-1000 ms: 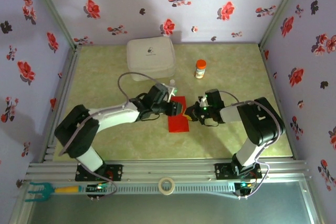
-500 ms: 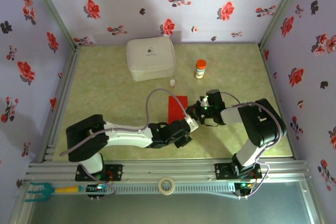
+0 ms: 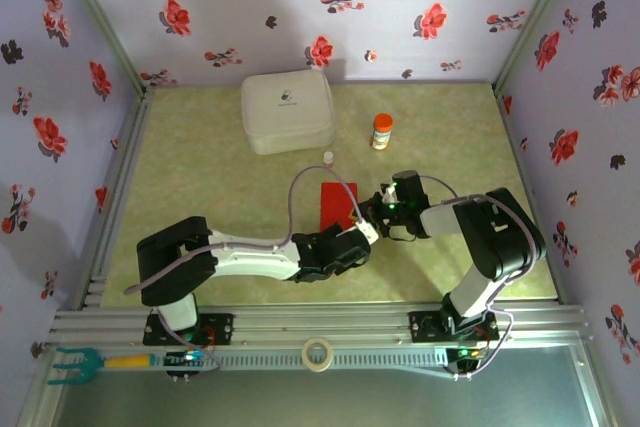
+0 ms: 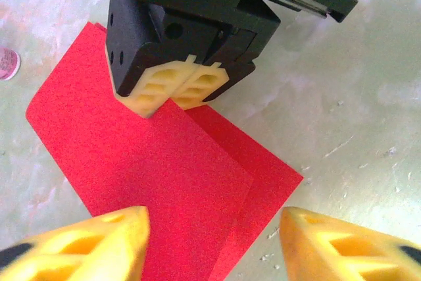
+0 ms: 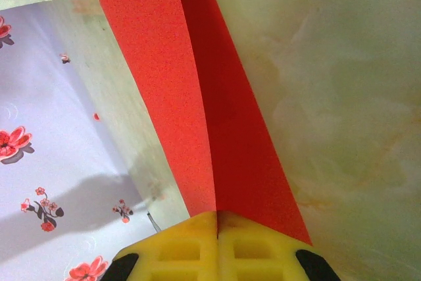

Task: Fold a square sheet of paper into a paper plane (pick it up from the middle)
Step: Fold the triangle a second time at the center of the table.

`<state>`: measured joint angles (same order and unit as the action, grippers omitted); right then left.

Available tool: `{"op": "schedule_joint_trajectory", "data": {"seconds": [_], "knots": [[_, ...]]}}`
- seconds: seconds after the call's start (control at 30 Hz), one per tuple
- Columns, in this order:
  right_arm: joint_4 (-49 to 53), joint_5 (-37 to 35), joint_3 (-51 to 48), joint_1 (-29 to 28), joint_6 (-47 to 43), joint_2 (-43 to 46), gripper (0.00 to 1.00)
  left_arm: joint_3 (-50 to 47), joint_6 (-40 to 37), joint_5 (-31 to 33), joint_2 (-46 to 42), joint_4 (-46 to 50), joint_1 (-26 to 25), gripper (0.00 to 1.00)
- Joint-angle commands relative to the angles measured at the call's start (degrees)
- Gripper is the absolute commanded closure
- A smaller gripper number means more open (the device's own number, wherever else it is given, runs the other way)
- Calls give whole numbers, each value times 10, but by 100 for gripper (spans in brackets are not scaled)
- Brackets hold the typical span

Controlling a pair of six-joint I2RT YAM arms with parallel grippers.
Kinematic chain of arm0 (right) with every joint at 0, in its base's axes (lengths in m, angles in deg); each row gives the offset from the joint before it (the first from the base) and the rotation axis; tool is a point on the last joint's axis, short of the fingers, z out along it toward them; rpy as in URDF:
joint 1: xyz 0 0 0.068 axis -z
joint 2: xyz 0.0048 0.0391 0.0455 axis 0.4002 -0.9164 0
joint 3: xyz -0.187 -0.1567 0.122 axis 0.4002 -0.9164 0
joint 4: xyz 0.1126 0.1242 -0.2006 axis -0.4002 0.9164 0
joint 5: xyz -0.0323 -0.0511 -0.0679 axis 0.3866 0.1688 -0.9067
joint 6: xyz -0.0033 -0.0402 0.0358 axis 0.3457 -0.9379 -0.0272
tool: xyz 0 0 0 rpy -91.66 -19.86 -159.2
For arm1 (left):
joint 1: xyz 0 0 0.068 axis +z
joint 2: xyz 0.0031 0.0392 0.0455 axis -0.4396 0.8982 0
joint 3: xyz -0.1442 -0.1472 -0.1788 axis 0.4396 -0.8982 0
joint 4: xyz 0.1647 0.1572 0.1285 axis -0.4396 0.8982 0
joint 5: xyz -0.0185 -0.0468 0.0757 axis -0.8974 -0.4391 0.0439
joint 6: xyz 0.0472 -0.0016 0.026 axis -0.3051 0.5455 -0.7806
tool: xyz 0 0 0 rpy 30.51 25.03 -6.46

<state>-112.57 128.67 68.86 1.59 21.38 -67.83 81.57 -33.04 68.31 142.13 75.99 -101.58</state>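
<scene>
Where it's pinched, the sheet (image 4: 158,162) lies doubled — red.

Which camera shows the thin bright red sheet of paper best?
Left wrist: the bright red paper sheet lies folded, both layers visible, right gripper pinching its edge. Right wrist shows a crease close-up; top external, a small patch.

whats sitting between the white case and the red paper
One small pale object stands on the table between the white case and the red paper; the top external view shows it.
</scene>
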Motion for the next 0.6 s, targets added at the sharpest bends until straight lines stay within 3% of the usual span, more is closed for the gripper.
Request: {"op": "schedule_joint_trajectory", "data": {"seconds": [0.0, 0.33, 0.43, 0.57], "knots": [[12, -4, 6, -1, -5, 13, 97, 9, -3, 22, 3, 15, -4, 52], [14, -4, 6, -1, -5, 18, 91, 8, 4, 11, -5, 12, -3, 89], [19, -6, 6, 0, -9, 21, 85, 8, 10, -4, -8, 14, 0, 99], [49, -13, 8, 5, -26, 37, 80, 0, 44, -55, -24, 8, 20, 100]]}}
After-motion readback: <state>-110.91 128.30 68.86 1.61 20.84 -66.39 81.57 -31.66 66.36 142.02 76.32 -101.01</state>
